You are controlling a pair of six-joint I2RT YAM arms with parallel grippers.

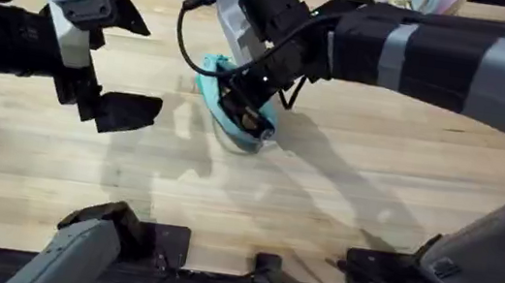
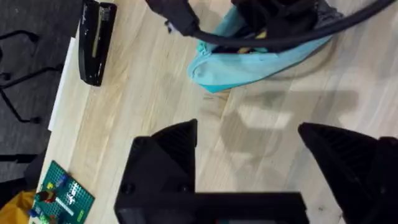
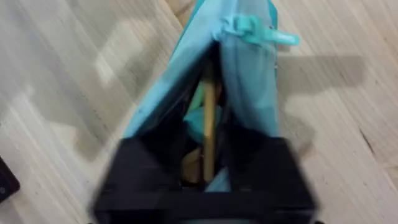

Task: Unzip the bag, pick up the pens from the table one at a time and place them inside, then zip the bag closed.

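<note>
Overhead, wooden table, bag, stapler

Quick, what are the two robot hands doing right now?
Left gripper: open, holding nothing, above the table.
Right gripper: down at the open bag; cannot tell.

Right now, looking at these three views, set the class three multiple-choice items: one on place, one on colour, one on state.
1. Where is the right gripper?
A. at the bag's opening
B. over the stapler
C. at the table's near edge

2. What colour is the bag?
A. red
B. teal
C. white

3. What state is the bag's zipper in?
A. fully closed
B. open
C. torn off

Answers: 1 A, the overhead view shows it at the bag's mouth; 2 B, teal fabric in the left wrist view; 3 B, the right wrist view shows a gap with a pen inside.
</note>
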